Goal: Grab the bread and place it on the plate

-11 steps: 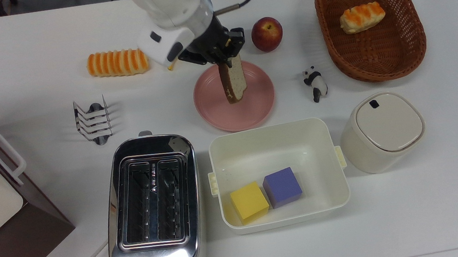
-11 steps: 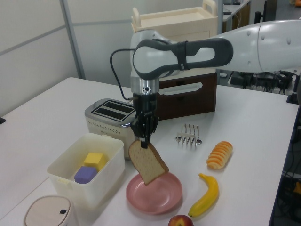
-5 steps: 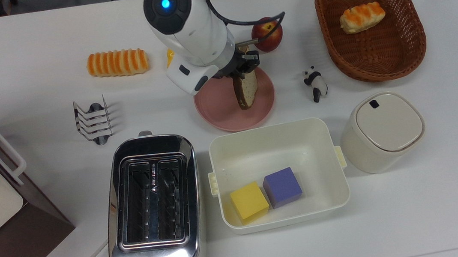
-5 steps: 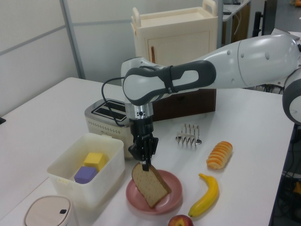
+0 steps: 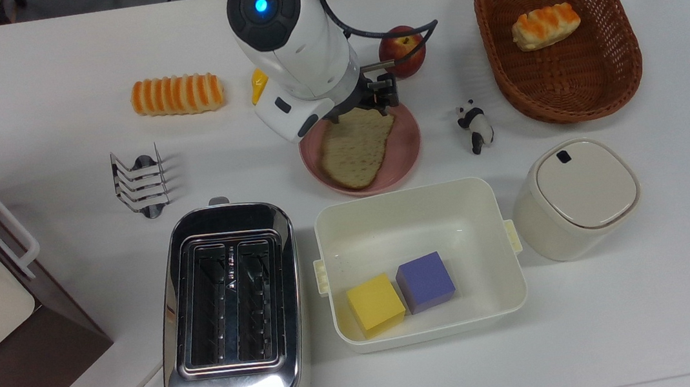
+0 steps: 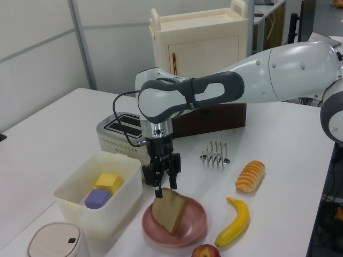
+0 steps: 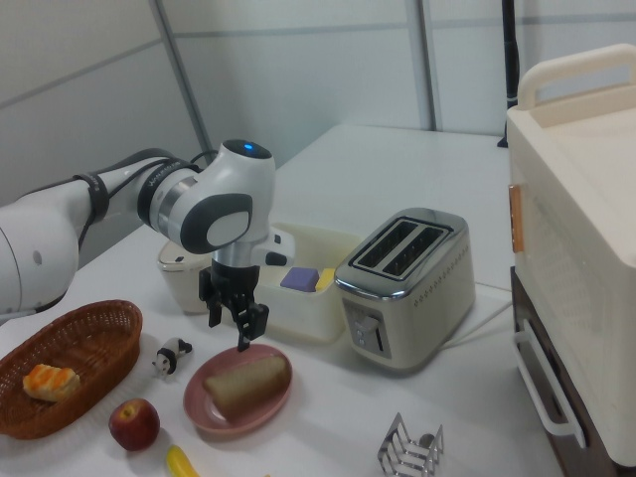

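The bread (image 5: 356, 150), a brown slice with a darker crust, lies on the pink plate (image 5: 410, 140) and covers most of it. In the left view the bread (image 6: 169, 211) rests on the plate (image 6: 197, 224) with its far edge slightly raised. My gripper (image 5: 370, 101) hangs just above the slice's far end, open, with nothing between its fingers. The left view shows the gripper (image 6: 165, 184) a little above the slice, fingers spread. In the right view the gripper (image 7: 229, 325) hovers over the bread (image 7: 243, 383) on the plate (image 7: 214, 417).
A cream tub (image 5: 388, 227) with a yellow and a purple cube sits just in front of the plate, a toaster (image 5: 231, 310) to the top view's left of it. An apple (image 5: 401, 51), panda figurine (image 5: 475, 125), wicker basket (image 5: 622, 58), canister (image 5: 573, 197), ridged roll (image 5: 177, 96) and toast rack (image 5: 139, 181) surround the plate.
The gripper came down with the slice hanging upright, then opened. The bread is still tilted on the plate and the fingers are off it.
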You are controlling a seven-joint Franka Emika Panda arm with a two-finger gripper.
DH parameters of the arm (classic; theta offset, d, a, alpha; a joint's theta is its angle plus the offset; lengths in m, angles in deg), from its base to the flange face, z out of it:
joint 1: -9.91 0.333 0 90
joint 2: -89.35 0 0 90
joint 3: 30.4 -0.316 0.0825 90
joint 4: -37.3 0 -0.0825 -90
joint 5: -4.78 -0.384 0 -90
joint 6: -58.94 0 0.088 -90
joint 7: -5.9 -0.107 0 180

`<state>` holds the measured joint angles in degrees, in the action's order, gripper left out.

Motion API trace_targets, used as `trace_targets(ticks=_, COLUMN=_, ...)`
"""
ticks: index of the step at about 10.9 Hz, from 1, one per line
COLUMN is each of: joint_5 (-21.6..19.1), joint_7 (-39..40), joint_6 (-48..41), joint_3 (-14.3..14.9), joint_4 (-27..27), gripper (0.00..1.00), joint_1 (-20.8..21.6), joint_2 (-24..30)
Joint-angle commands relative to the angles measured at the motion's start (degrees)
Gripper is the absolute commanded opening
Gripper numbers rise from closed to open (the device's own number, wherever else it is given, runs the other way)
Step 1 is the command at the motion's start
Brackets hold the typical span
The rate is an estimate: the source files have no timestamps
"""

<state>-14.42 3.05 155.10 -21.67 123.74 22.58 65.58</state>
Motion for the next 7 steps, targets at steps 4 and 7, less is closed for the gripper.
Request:
trace_targets(ticks=4, joint_5=12.85, joint_7=-0.67, joint_6=-1.06, joint_3=0.50, joint_4=-1.28, gripper=1.00, joint_1=1.04, joint_2=6.44)
trace_targets(ticks=7, joint_5=19.80, joint_7=-0.49, joint_6=-1.15, joint_3=0.32, joint_4=-1.01, gripper=1.00, joint_1=-0.10, joint_2=11.01)
